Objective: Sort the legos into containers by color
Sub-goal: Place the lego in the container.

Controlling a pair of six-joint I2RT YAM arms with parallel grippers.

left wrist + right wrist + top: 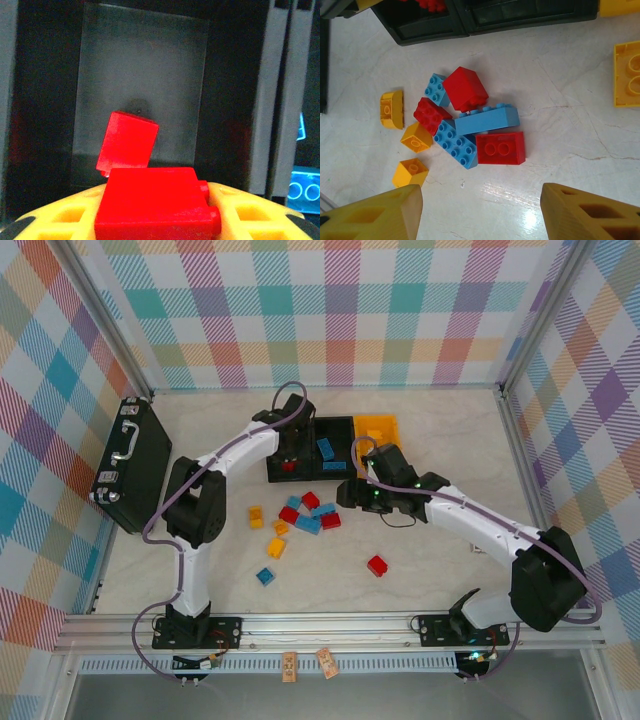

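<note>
Legos, small studded plastic bricks in red, blue and yellow-orange (305, 516): most lie loose in a cluster on the pale table (440, 440) just in front of the containers, a row of three joined open-top plastic bins (313, 422); a few strays lie nearer the arm bases. Left gripper (291, 454) sits down inside the left black bin (276, 476), its yellow fingers (50, 222) pinching a red brick (155, 205). It is held low over the bin floor, I judge, so that it lands beside the tilted red brick (127, 140) lying there, red with red. Middle black bin (340, 438) holds two blue bricks (325, 448). The yellow-orange bin (378, 428) at the right end is presumably for its own colour; contents hard to tell. Right gripper (482, 215) hovers over the cluster, fingers spread, nothing between them, placed for a pick. A flat-lying red brick (501, 148) looks the nearest candidate. Sorting looks early: most bricks not yet binned.
</note>
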